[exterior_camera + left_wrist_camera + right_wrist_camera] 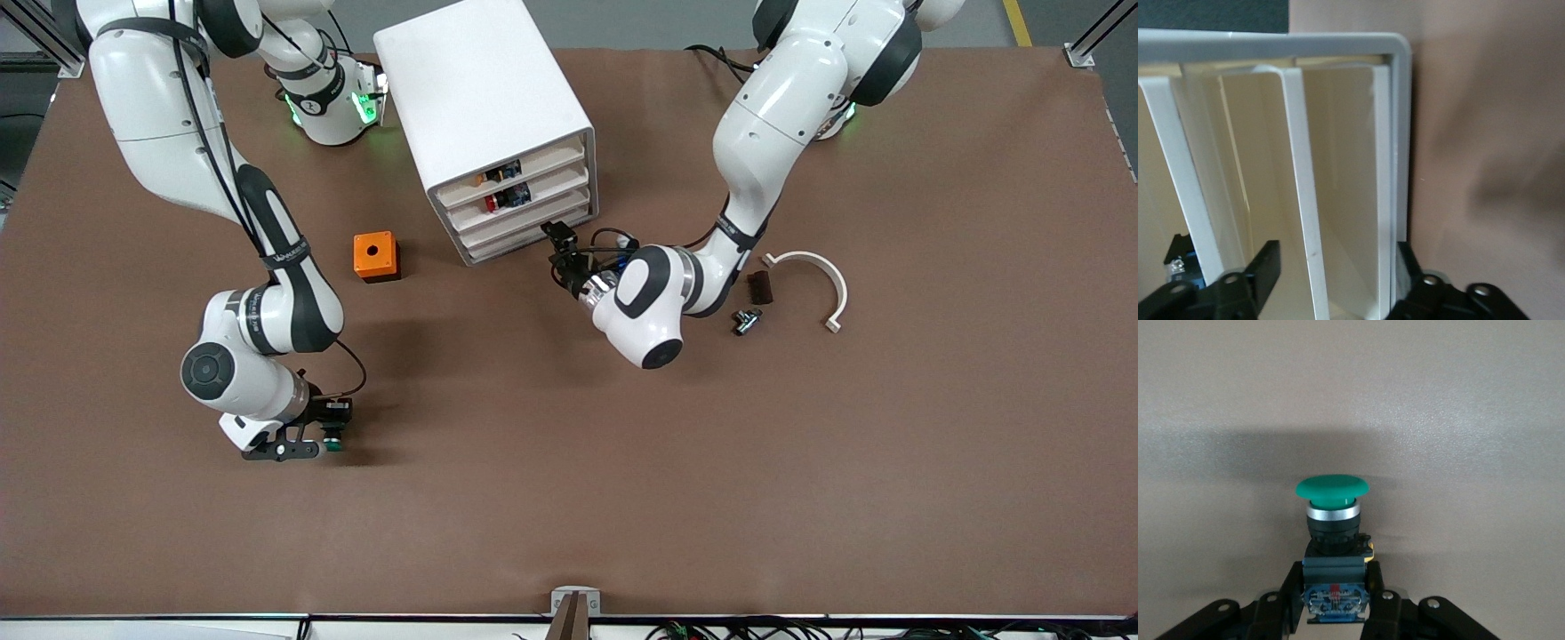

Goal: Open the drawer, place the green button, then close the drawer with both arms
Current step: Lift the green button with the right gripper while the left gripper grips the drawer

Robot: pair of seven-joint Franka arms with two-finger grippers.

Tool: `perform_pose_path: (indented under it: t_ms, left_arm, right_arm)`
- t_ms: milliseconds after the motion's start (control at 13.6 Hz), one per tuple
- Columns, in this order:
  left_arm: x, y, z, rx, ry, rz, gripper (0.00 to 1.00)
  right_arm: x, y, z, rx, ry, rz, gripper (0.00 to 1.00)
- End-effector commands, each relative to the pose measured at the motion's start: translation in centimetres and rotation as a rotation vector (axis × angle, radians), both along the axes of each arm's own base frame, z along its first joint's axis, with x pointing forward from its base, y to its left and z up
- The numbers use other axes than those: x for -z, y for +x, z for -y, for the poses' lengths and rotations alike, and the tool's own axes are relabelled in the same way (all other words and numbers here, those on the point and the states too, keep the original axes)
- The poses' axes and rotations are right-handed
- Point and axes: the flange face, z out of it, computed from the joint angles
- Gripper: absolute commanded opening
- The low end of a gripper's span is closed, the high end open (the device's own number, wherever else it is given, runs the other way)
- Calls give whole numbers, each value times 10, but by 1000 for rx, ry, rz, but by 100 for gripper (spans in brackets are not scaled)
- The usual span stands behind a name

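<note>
The white four-drawer cabinet (484, 98) stands at the middle of the table. Its third drawer (524, 224) looks pushed in. My left gripper (560, 244) is open right in front of the lower drawers, at the cabinet corner toward the left arm's end. In the left wrist view the gripper (1336, 273) has its fingers (1268, 267) either side of a white drawer-front rib (1305, 200), not closed on it. My right gripper (324, 431) is shut on the green-capped button (332, 442), low over bare table toward the right arm's end. In the right wrist view the gripper (1335, 593) pinches the blue body of the button (1332, 513).
An orange box with a hole (375, 256) sits beside the cabinet toward the right arm's end. A white curved piece (813, 276), a small black block (759, 286) and a small black-silver part (745, 320) lie by the left arm. The two upper drawers (502, 173) show coloured parts.
</note>
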Motion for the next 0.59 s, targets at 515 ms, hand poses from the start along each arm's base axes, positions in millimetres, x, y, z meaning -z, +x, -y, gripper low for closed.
perform_pose_path:
  t_ms: [515]
  left_arm:
    - [11,-26,28,-40,-10,-107,49]
  right_arm:
    - [-54,19,-11,87,48,-56,0]
